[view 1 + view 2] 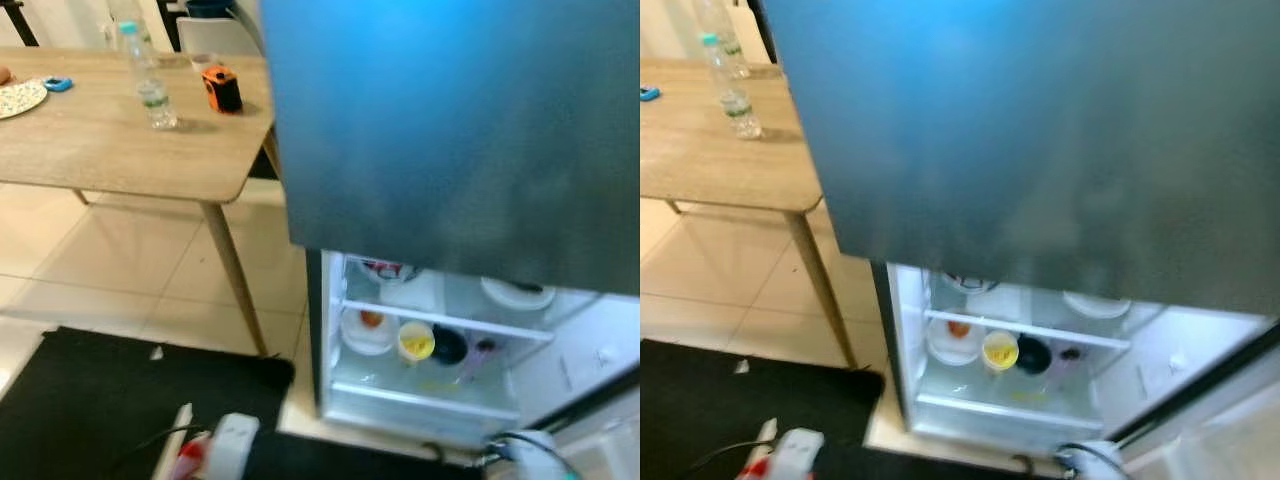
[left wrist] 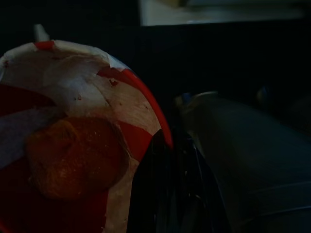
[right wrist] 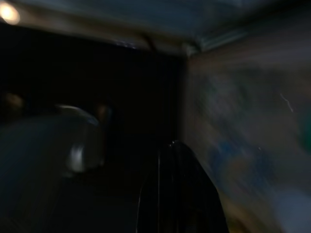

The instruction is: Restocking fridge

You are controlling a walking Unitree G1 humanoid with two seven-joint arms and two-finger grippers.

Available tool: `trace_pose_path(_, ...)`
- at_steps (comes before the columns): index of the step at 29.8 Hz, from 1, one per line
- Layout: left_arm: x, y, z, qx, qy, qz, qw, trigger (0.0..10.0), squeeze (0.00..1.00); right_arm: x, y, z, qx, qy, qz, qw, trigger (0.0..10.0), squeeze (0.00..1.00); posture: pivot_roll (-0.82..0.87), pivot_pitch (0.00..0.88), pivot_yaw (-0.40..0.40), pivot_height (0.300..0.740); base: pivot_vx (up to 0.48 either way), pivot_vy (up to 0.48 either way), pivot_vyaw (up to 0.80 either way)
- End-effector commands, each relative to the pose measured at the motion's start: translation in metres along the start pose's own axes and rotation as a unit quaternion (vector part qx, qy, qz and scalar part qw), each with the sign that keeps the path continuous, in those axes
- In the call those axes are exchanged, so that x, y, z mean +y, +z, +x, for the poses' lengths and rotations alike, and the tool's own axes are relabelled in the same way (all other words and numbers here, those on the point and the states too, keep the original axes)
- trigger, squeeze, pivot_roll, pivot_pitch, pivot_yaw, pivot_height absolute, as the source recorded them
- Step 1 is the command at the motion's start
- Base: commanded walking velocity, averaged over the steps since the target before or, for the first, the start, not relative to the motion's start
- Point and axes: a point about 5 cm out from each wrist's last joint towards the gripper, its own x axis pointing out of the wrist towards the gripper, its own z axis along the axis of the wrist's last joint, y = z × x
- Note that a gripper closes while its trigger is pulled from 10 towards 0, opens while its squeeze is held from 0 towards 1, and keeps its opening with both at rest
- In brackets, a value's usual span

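1. Left eye view: the fridge (image 1: pixel 450 130) has its dark upper door shut and filling the top right. The lower compartment is open and lit, with its door swung out to the right.
2. On the glass shelf (image 1: pixel 445 322) sit a white bowl (image 1: pixel 368 330) with something orange in it, a yellow cup (image 1: pixel 416 341) and a dark bowl (image 1: pixel 449 346), close together toward the back. There is open room on the shelf's right end and on the floor of the compartment below.
3. The wooden table (image 1: pixel 120 150) stands to the left, its right corner near the fridge's left edge. A clear bottle (image 1: pixel 150 80) stands upright mid-table, an orange-black gadget (image 1: pixel 221 88) near the far right edge.
4. Black mat (image 1: pixel 90 400) lies on the tile floor in front, its far edge near the table leg.
5. Left gripper (image 1: pixel 205 450) is at the bottom edge, with red and white showing at it.
6. Right eye view: same scene. The right arm (image 1: pixel 1085 460) is low, at the fridge's bottom front edge.
7. Left wrist view: dark. A red-and-white paper bowl (image 2: pixel 73 111) holds a round browned piece of food (image 2: pixel 73 160). The rim is pinched by the black finger (image 2: pixel 165 194), claw clamped on it. The bowl mouth faces the camera; long axis cannot be told.
8. Right wrist view: dark, blurred. Right gripper (image 3: pixel 177 194) is visible, but apart or together cannot be told.
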Motion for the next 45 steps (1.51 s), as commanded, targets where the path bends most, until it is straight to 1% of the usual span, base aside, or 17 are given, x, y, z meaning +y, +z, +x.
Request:
trace_pose_path(1,-0.003,-0.001,0.0,0.001,-0.007,0.008,1.0,10.0,0.0,-0.008,-0.013,-0.003,0.02,-0.009,-0.008,1.0,10.0,0.0,-0.03,0.0,0.009,0.74,0.0,0.0,0.0)
trace_pose_path(5,-0.005,0.001,0.001,0.002,-0.017,0.017,1.0,10.0,0.0,-0.007,-0.013,-0.003,0.02,-0.007,-0.009,1.0,10.0,0.0,-0.03,0.0,0.009,0.74,0.0,0.0,0.0)
trace_pose_path(11,-0.007,0.002,0.002,0.001,-0.024,0.027,0.999,10.0,0.0,-0.005,-0.012,-0.003,0.019,-0.005,-0.008,1.0,10.0,0.0,-0.03,0.0,0.01,0.74,0.0,-0.464,0.0)
trace_pose_path(15,-0.013,0.006,0.003,-0.007,-0.043,0.043,0.998,10.0,0.0,-0.005,-0.012,-0.003,0.018,-0.005,-0.008,1.0,10.0,0.0,-0.03,0.0,0.01,0.74,0.0,0.0,0.0)
trace_pose_path(20,-0.021,0.028,0.006,-0.04,-0.067,0.091,0.993,10.0,0.0,-0.006,-0.01,-0.002,0.013,-0.003,-0.011,1.0,10.0,0.0,-0.03,0.0,0.01,0.74,0.0,0.0,0.0)
trace_pose_path(26,-0.023,0.051,0.008,-0.074,-0.074,0.129,0.986,10.0,0.0,-0.003,0.007,0.0,-0.016,0.008,-0.027,0.999,10.0,0.0,-0.03,0.0,0.01,0.74,0.0,0.0,0.0)
trace_pose_path(28,-0.026,0.063,0.008,-0.095,-0.084,0.148,0.981,10.0,0.0,-0.002,0.019,0.001,-0.038,0.013,-0.026,0.999,10.0,0.0,-0.03,0.0,0.012,0.74,0.0,0.0,0.0)
trace_pose_path(30,-0.032,0.078,0.008,-0.122,-0.102,0.184,0.97,10.0,0.0,0.0,0.038,0.003,-0.069,0.018,-0.016,0.997,10.0,0.0,-0.03,0.0,0.012,0.74,0.0,0.0,0.0)
trace_pose_path(31,-0.032,0.078,0.008,-0.122,-0.102,0.184,0.97,10.0,0.0,0.0,0.038,0.003,-0.069,0.018,-0.016,0.997,10.0,0.0,-0.03,0.0,0.012,0.74,0.0,0.0,0.0)
trace_pose_path(33,-0.041,0.091,0.007,-0.145,-0.128,0.214,0.958,10.0,0.0,0.0,0.054,0.003,-0.093,0.016,-0.012,0.995,10.0,0.0,-0.03,0.0,0.013,0.74,0.0,0.0,0.0)
trace_pose_path(34,-0.041,0.091,0.007,-0.145,-0.128,0.214,0.958,10.0,0.0,0.0,0.054,0.003,-0.093,0.016,-0.012,0.995,10.0,0.0,-0.03,0.0,0.013,0.74,0.0,0.0,0.0)
trace_pose_path(35,-0.045,0.096,0.007,-0.154,-0.145,0.223,0.952,10.0,0.0,-0.001,0.06,0.003,-0.102,0.013,-0.012,0.995,10.0,0.0,-0.03,0.0,0.013,0.74,0.0,0.0,0.0)
trace_pose_path(36,-0.055,0.104,0.005,-0.165,-0.184,0.243,0.938,10.0,0.0,-0.001,0.073,0.003,-0.121,0.011,-0.014,0.993,10.0,0.0,-0.03,0.0,0.013,0.74,0.0,0.0,0.0)
trace_pose_path(41,-0.06,0.107,0.004,-0.17,-0.201,0.257,0.93,10.0,0.0,0.0,0.08,0.003,-0.133,0.012,-0.013,0.991,10.0,0.0,-0.03,0.0,0.013,0.74,0.0,0.0,0.0)
trace_pose_path(43,-0.069,0.115,0.002,-0.182,-0.228,0.292,0.911,10.0,0.0,0.001,0.1,0.002,-0.165,0.018,-0.005,0.986,10.0,0.0,-0.04,0.0,0.014,0.74,0.0,0.0,0.0)
trace_pose_path(44,-0.069,0.115,0.002,-0.182,-0.228,0.292,0.911,10.0,0.0,0.001,0.1,0.002,-0.165,0.018,-0.005,0.986,10.0,0.0,-0.04,0.0,0.014,0.74,0.0,0.0,0.0)
trace_pose_path(45,-0.072,0.118,0.001,-0.188,-0.238,0.302,0.904,10.0,0.0,0.002,0.107,0.001,-0.177,0.02,0.001,0.984,10.0,0.0,-0.04,0.0,0.014,0.74,0.0,0.0,0.0)
